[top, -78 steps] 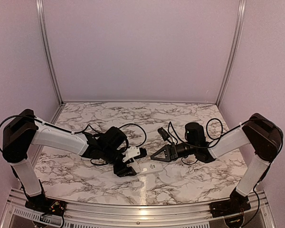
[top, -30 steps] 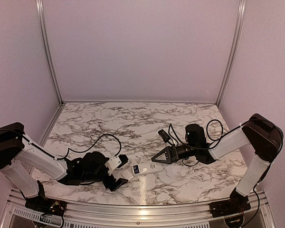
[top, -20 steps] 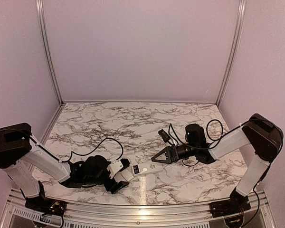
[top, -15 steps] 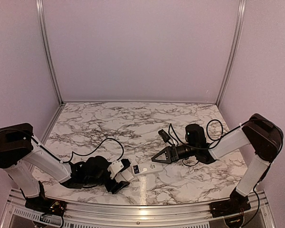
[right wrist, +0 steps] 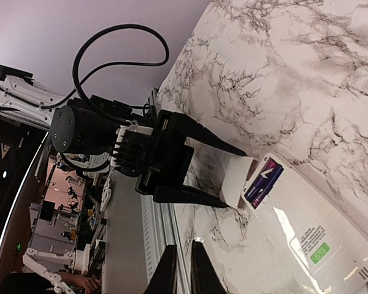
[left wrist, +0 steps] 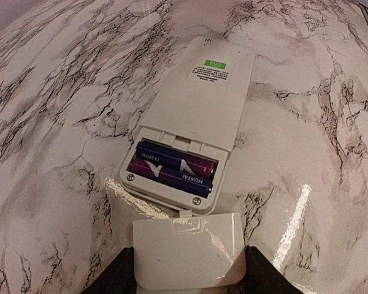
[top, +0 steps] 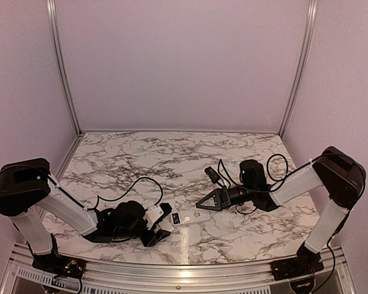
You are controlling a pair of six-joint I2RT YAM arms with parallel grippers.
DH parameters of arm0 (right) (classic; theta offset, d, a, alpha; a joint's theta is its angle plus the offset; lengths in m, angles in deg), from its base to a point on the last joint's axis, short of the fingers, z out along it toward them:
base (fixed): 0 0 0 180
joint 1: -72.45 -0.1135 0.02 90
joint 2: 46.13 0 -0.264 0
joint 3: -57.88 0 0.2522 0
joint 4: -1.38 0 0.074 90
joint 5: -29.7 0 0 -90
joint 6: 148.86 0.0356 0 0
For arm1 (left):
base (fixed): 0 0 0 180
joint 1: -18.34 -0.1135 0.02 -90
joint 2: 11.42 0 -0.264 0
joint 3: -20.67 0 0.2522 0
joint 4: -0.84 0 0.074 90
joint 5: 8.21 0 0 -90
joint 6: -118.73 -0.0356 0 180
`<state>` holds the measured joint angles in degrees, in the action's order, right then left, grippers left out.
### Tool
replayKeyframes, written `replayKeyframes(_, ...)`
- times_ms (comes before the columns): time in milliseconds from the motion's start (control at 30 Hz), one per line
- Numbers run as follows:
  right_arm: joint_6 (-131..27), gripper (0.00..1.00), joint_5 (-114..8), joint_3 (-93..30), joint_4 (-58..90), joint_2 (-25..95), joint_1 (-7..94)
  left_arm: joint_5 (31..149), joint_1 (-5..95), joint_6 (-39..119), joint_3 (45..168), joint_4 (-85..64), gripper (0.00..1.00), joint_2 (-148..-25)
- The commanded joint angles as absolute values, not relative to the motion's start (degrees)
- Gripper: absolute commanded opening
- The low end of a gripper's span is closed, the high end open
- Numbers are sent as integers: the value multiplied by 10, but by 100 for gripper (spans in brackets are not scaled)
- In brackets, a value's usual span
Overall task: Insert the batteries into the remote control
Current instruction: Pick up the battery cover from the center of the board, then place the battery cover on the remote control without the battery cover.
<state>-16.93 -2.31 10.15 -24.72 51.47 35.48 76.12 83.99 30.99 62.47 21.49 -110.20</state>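
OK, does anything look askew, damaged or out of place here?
Nothing damaged or spilled. The one loose part is the white cover plate, off the remote control and held in the left gripper just short of the open compartment, where both batteries sit side by side.

A white, grey-veined marble table (top: 172, 153) is seen. The remote control (left wrist: 193, 116) is laid on it back-up, just ahead of the left gripper (left wrist: 190, 272) and just before the tips of the right gripper (top: 198, 208). A white cover plate (left wrist: 187, 248) is clasped between the left fingers, low at the surface. Black cables (top: 141, 179) are trailed behind both grippers.
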Motion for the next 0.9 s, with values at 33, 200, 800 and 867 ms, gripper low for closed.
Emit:
replayKeyframes(33,-184,8,-15,101,-236,506,362,760,837,291,620,177,45,-1101)
replayKeyframes(200,-205,8,-15,109,-207,497,370,812,821,228,606,179,41,-1055)
replayKeyframes(800,-292,6,-51,146,-73,500,371,957,756,104,714,86,35,-1077)
replayKeyframes(867,-287,6,-51,152,-87,509,371,974,754,98,728,74,35,-1090)
